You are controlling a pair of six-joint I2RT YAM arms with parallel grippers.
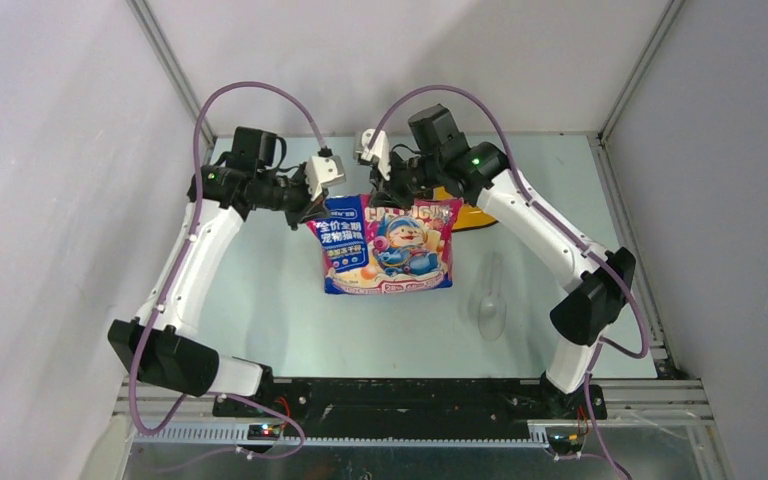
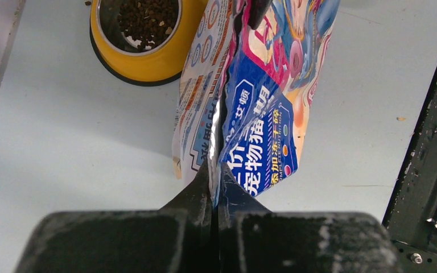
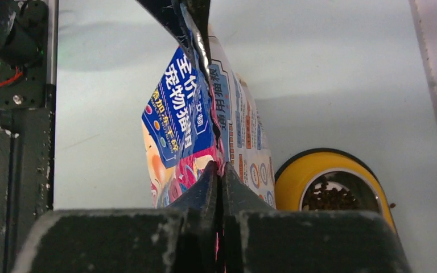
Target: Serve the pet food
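Since both clamp tight on its top edge, L tool point(image 2: 215, 170) & R tool point(image 3: 219, 170) hold the bag point(image 1: 390, 245) upright btwn them, prob. so nothing spills. Wrist views show kibble point(image 2: 146, 17) in the yellow bowl point(image 2: 142, 65) just behind it; only top view shows the scoop point(image 1: 490, 300) on the worktop point(image 1: 260, 310).

- Bare table point(image 1: 260, 300) left of cat food bag point(image 1: 390, 250), open to near edge.
- Far centre blocked by left gripper point(image 2: 214, 182) and right gripper point(image 3: 219, 170), pinched onto bag's top edge.
- Yellow bowl point(image 1: 472, 215) just behind bag, far right.
- Scoop point(image 1: 491, 305) near right, apart from bag.
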